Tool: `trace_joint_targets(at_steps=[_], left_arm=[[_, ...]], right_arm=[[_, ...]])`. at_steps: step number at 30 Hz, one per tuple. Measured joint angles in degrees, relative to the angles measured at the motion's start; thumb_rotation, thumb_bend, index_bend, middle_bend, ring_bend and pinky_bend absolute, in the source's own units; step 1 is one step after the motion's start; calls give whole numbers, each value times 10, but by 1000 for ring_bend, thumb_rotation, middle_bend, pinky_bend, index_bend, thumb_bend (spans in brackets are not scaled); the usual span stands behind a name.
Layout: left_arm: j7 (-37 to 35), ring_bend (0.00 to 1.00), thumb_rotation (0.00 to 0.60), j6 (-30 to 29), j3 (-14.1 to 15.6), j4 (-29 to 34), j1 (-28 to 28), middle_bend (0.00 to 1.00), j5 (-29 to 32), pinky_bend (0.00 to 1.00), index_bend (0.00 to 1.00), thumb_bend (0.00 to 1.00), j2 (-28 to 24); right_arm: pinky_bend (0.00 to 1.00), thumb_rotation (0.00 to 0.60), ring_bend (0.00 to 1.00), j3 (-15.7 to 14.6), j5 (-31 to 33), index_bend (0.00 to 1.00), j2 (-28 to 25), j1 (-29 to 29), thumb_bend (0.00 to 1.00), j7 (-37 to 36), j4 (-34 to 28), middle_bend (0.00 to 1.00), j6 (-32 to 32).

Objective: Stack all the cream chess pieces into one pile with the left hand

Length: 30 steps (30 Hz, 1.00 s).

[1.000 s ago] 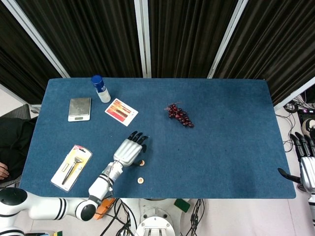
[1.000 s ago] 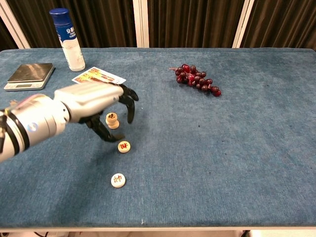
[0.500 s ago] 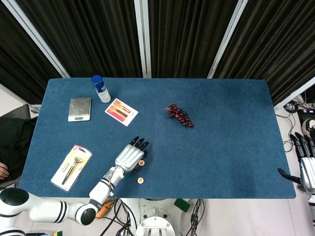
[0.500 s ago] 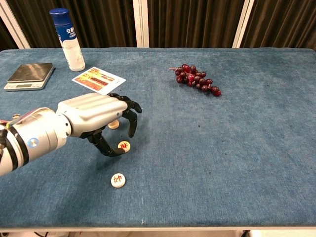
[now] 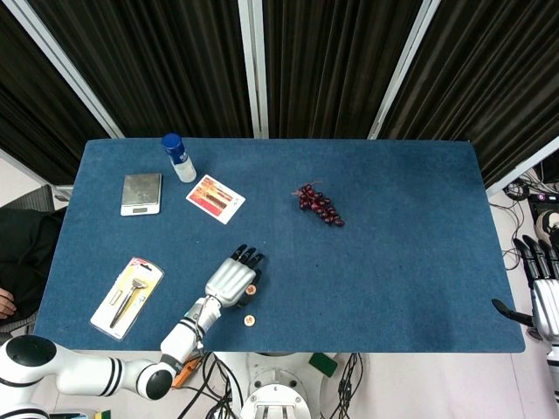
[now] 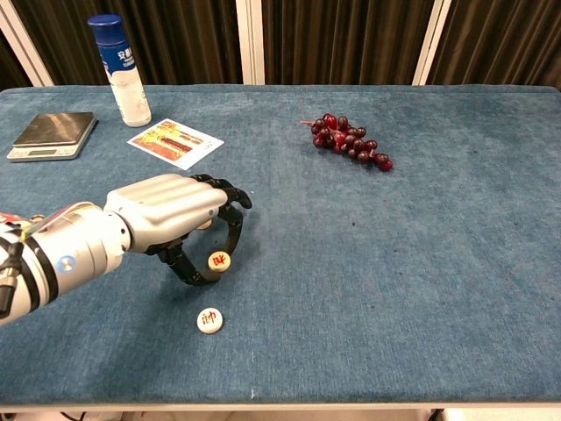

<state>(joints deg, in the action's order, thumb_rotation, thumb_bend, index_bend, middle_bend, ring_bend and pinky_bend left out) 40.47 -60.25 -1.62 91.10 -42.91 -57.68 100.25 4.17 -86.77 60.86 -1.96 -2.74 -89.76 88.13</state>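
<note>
Pinching a cream chess piece [image 6: 218, 260] between thumb and fingertips, the left robot hand [image 6: 180, 219] hung low over the blue tabletop [image 6: 421, 263]. Another piece [image 6: 209, 320] lay just nearer the edge — a third [image 6: 203, 224] peeked out behind the fingers. Small, stiff, smooth discs, light, probably slippery — best taken by the rim.
</note>
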Motion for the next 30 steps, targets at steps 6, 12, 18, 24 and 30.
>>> trace_joint_targets(at_steps=[6, 12, 18, 24, 30], left_arm=[[-2, 0, 600, -4, -4, 2, 3, 91, -5, 0, 522, 331, -4], [-14, 0, 600, -7, -25, 19, 1, 91, -8, 0, 522, 325, -21], [-42, 0, 600, 3, -62, 23, -5, 91, 24, 0, 522, 324, -35], [-48, 0, 600, 13, -85, 10, -17, 91, 63, 0, 522, 322, -40], [-42, 0, 600, 15, -86, 10, -23, 91, 86, 0, 522, 315, -49]], right_arm=[[45, 600, 0, 0, -2, 0, -1, 0, 168, 1, -1, 96, 1], [45, 600, 0, 0, -3, 0, -1, 0, 169, 0, -2, 96, 3], [45, 600, 0, 0, -2, 0, 0, 3, 169, -4, 1, 96, 6], [45, 600, 0, 0, -3, 0, -1, 4, 168, -7, 3, 96, 7], [45, 600, 0, 0, -1, 0, -1, 3, 169, -7, 3, 96, 5]])
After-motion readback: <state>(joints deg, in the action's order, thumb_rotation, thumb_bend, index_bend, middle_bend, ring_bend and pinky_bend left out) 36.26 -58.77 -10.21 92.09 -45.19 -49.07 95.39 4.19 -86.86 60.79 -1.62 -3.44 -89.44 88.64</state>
